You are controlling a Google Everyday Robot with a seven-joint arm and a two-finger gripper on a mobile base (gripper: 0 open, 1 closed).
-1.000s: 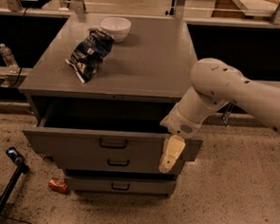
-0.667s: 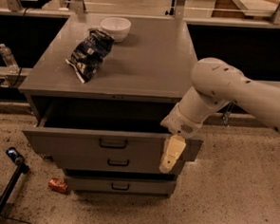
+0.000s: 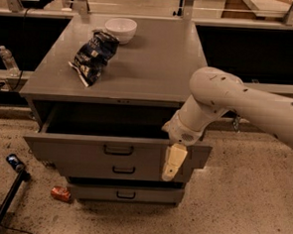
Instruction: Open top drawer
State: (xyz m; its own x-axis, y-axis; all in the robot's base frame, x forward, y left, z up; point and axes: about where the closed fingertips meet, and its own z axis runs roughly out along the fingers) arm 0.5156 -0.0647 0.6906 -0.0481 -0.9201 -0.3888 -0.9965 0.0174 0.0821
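— Where does the top drawer sit?

— Just under the cabinet top, pulled well out from the cabinet's front, its dark inside showing above the panel.

— And the gripper?

— It hangs pointing down in front of the cabinet, over the right part of that drawer's panel, right of the bar handle. Whether it is open or closed, I cannot tell.

— Anything on the cabinet?

— A dark chip bag lies on the left of its top, with a white bowl near the back edge.
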